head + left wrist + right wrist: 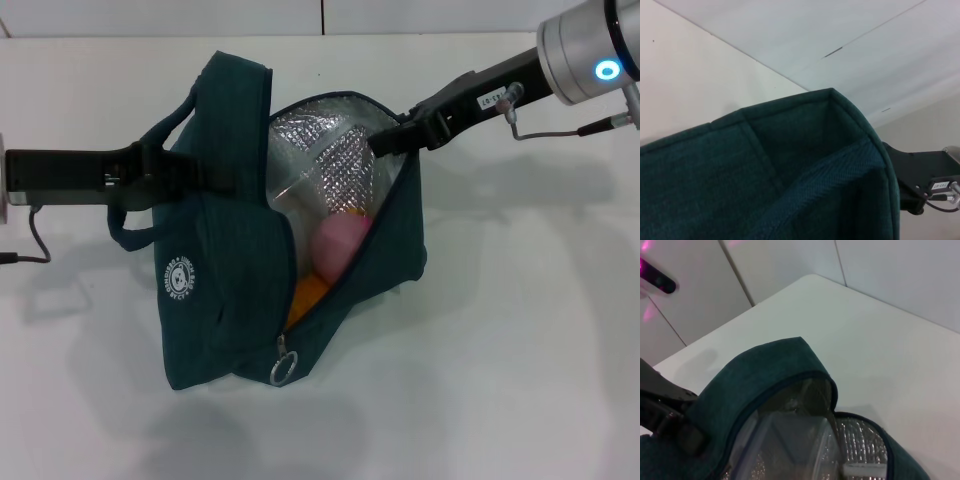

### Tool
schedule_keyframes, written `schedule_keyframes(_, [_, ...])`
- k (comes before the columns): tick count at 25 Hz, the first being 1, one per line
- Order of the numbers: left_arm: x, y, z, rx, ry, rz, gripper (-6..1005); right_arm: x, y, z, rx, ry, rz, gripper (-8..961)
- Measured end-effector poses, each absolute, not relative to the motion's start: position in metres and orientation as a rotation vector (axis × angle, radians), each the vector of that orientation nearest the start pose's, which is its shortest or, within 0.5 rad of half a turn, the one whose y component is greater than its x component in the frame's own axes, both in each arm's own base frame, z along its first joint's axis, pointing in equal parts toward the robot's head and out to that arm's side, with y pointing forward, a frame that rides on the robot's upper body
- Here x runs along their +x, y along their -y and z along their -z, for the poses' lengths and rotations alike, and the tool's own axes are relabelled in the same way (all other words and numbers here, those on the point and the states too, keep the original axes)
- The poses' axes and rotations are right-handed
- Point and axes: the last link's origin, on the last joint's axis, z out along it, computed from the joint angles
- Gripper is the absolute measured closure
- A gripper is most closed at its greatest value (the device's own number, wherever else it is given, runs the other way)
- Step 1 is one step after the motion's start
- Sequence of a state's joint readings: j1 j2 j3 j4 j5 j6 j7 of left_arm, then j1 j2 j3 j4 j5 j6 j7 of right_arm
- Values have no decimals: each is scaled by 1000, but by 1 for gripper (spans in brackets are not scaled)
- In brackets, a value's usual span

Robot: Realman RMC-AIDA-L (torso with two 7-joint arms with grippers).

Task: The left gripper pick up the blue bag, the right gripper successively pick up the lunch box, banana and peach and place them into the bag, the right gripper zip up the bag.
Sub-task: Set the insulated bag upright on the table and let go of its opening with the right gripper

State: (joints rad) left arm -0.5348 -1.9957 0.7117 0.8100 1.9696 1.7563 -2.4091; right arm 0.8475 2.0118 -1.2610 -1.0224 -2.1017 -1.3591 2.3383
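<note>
Two end effectors at the blue bag (230,290)

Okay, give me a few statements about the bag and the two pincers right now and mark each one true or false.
1. The blue bag is open, its foil lining showing. True.
2. The peach lies on the table beside the bag. False: it sits inside the bag.
3. The right pincer is at the bag's open rim. True.
4. The zipper pull ring is at the end by the right pincer. False: it hangs at the opposite, near end.
5. The left pincer is parked away from the bag. False: it is at the bag's handle side.
</note>
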Motion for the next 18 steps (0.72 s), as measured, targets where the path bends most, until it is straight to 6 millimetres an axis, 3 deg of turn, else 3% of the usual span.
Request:
schedule_keyframes(10, [-242, -333, -54, -2501, 1814, 798, 954, 92, -407, 2, -2837, -712, -179, 821])
schedule_keyframes(18, [-232, -338, -56, -2520, 1782, 865, 954, 83, -409, -14, -2810, -642, -226, 918])
